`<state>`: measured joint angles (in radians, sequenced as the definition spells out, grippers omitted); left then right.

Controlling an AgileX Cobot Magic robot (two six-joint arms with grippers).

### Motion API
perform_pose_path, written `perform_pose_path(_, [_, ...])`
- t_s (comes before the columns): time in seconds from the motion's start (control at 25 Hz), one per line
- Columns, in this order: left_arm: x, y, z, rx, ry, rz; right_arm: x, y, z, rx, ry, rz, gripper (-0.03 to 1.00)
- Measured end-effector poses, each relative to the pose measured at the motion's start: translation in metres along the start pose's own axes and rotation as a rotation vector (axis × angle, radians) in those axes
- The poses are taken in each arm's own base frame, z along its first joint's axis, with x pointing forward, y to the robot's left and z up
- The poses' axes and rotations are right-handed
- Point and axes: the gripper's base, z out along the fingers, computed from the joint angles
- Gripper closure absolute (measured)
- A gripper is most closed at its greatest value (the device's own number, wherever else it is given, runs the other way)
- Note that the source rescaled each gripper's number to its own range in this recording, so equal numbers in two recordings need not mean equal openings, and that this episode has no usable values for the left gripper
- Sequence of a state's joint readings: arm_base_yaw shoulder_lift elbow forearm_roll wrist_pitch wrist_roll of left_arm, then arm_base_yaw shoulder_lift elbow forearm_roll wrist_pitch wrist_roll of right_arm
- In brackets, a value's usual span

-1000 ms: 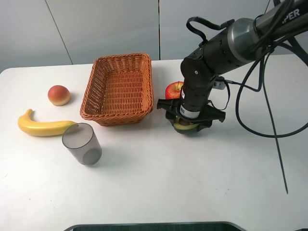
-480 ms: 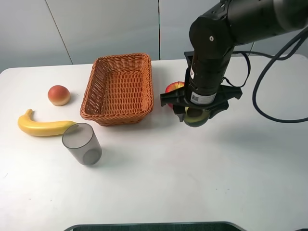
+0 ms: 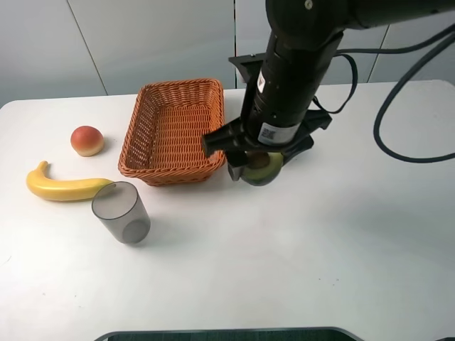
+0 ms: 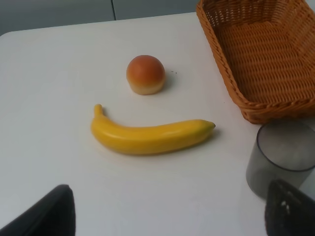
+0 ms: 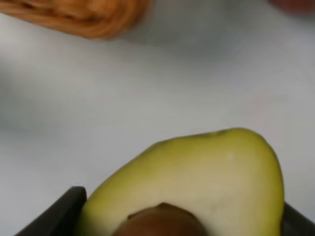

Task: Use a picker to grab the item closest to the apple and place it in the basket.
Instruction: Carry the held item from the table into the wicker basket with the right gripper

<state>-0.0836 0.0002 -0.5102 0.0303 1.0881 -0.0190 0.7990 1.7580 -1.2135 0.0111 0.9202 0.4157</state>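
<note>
My right gripper (image 3: 259, 165) is shut on a halved avocado (image 3: 263, 169) and holds it above the table, just off the near right corner of the woven orange basket (image 3: 134, 138). In the right wrist view the avocado (image 5: 197, 182) shows its pale green flesh and brown pit, with the basket's rim (image 5: 83, 19) beyond it. The right arm hides the apple in the high view. In the left wrist view my left gripper (image 4: 167, 223) is open with nothing between its dark fingers (image 4: 49, 211), low over the table's left side.
A yellow banana (image 3: 64, 187) lies at the front left, with a round peach-coloured fruit (image 3: 87, 140) behind it. A translucent grey cup (image 3: 121, 212) stands in front of the basket's left corner. The right arm's cables hang over the right side.
My right gripper has lifted the avocado off the table and carried it left, from beside the apple to the basket's near right corner. The arm now covers the apple.
</note>
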Motion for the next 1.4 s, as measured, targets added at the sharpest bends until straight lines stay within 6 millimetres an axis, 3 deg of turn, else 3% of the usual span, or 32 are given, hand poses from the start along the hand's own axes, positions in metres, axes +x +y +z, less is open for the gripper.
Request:
perform_pose_path(0.2, [0.0, 0.0, 0.0, 0.0, 0.0, 0.0, -0.031, 0.027, -0.006, -0.031, -0.045, -0.081, 0.97])
perform_pose_path(0.68, [0.0, 0.0, 0.0, 0.0, 0.0, 0.0, -0.104, 0.066, 0.01, -0.076, -0.172, -0.164, 0.97])
perform_pose_path(1.12, [0.0, 0.0, 0.0, 0.0, 0.0, -0.002, -0.14, 0.061, 0.037, -0.087, -0.409, -0.181, 0.97])
perform_pose_path(1.4, [0.0, 0.0, 0.0, 0.0, 0.0, -0.002, -0.146, 0.056, 0.079, -0.079, -0.397, -0.174, 0.97])
